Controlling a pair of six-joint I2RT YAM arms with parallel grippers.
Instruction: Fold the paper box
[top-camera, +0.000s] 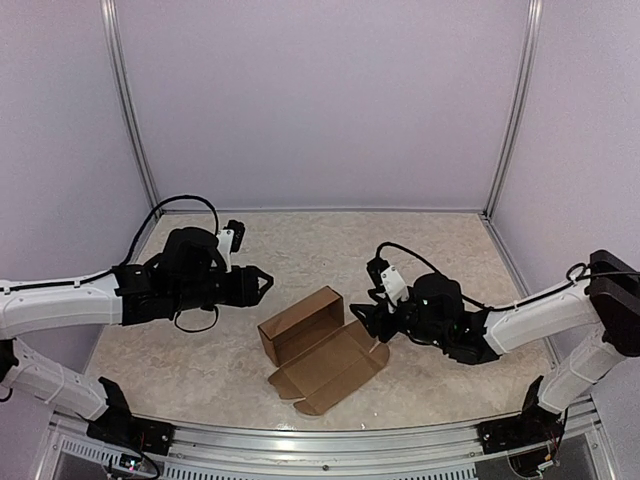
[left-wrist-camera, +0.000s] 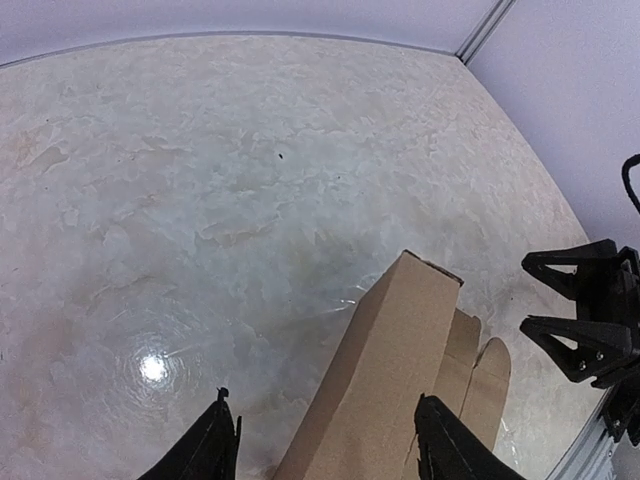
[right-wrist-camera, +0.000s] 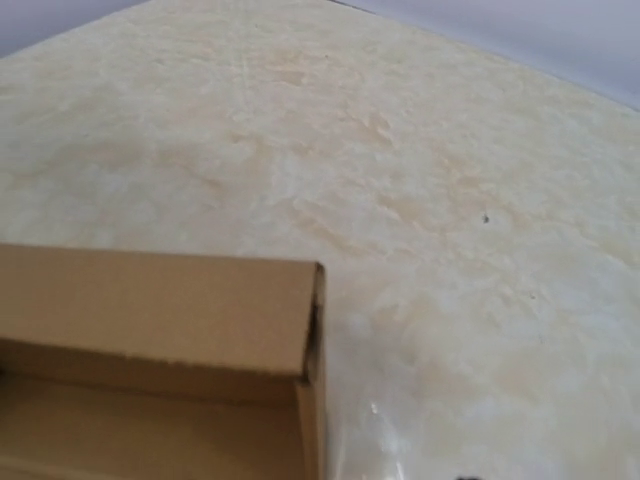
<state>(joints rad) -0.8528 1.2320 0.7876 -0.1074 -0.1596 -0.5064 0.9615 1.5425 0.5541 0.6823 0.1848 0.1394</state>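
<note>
A brown cardboard box (top-camera: 300, 322) lies in the middle of the table, its walls up and its lid flap (top-camera: 335, 368) spread flat toward the near right. My left gripper (top-camera: 263, 285) is open and empty, just left of the box and above its far wall. In the left wrist view the box (left-wrist-camera: 390, 360) runs up between my fingers (left-wrist-camera: 215, 445). My right gripper (top-camera: 363, 312) is open and empty at the box's right end; it also shows in the left wrist view (left-wrist-camera: 527, 295). The right wrist view shows the box's corner (right-wrist-camera: 170, 310); its own fingers are almost out of frame.
The marbled tabletop (top-camera: 430, 250) is walled by white panels at the back and sides, with metal posts (top-camera: 130, 110) in the back corners. A metal rail (top-camera: 330, 445) runs along the near edge between the arm bases.
</note>
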